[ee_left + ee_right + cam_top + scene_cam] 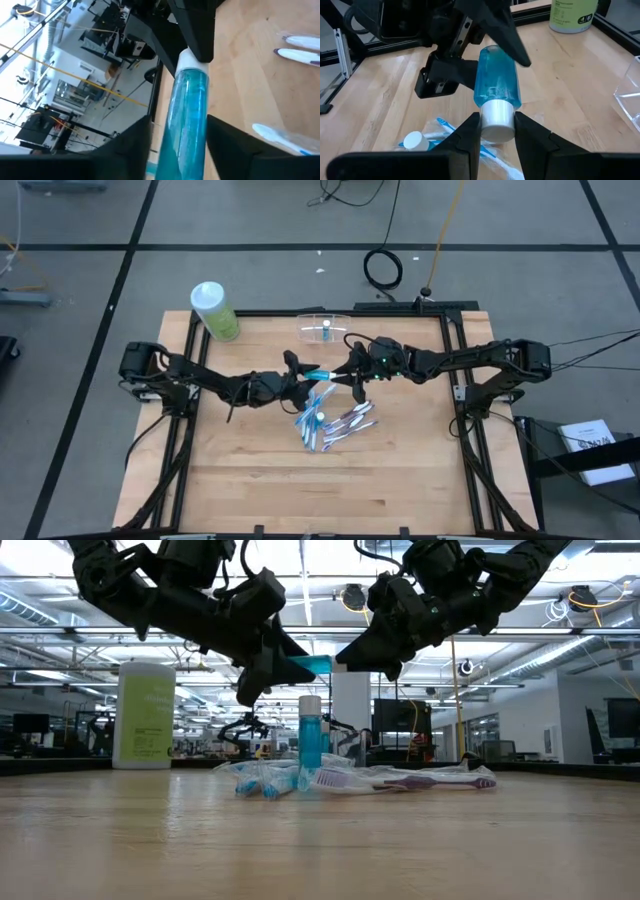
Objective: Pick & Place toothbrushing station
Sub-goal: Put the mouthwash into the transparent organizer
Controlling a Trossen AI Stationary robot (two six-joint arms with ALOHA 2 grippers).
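Both grippers were at one small clear blue bottle (496, 82) with a white cap in mid-air above the desk (240, 470): the right gripper (496, 127) pinching the cap, the left gripper (178, 145) closing around the body. If the right set of fingers let go early, I reckoned, it would drop onto the toothbrushes (325, 420).

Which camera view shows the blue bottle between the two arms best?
The right wrist view: the blue bottle shows whole, white cap between the right fingers. The left wrist view shows it close but cropped. The high and low views show only a small blue part.
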